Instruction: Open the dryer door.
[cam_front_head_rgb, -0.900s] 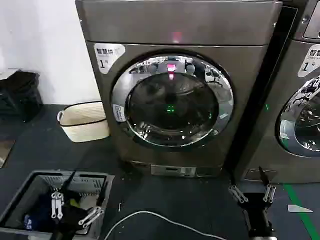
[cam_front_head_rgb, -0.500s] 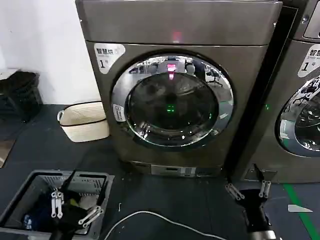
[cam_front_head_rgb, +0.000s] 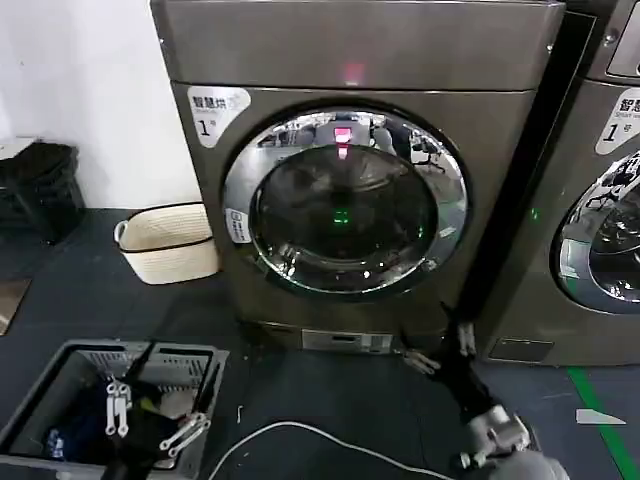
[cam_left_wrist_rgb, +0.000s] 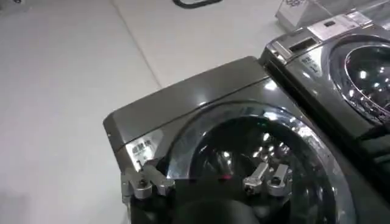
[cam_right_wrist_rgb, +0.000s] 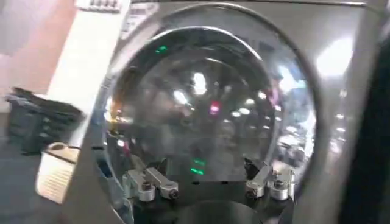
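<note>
One closed round chrome-ringed dark-glass dryer door (cam_front_head_rgb: 344, 202); two grippers, both fingers apart: right gripper (cam_front_head_rgb: 441, 350) at its 5 o'clock, left gripper (cam_front_head_rgb: 150, 412) at 7.

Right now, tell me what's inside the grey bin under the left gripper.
Inside the grey bin, dark and blue fabric plus a pale item show. The left gripper, open, hangs over them and covers part of the contents.

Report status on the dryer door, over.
Right end effector open, low in front of the machine, short of the dryer door. Left end effector open over the grey bin. Door shut. Path looks clear.
</note>
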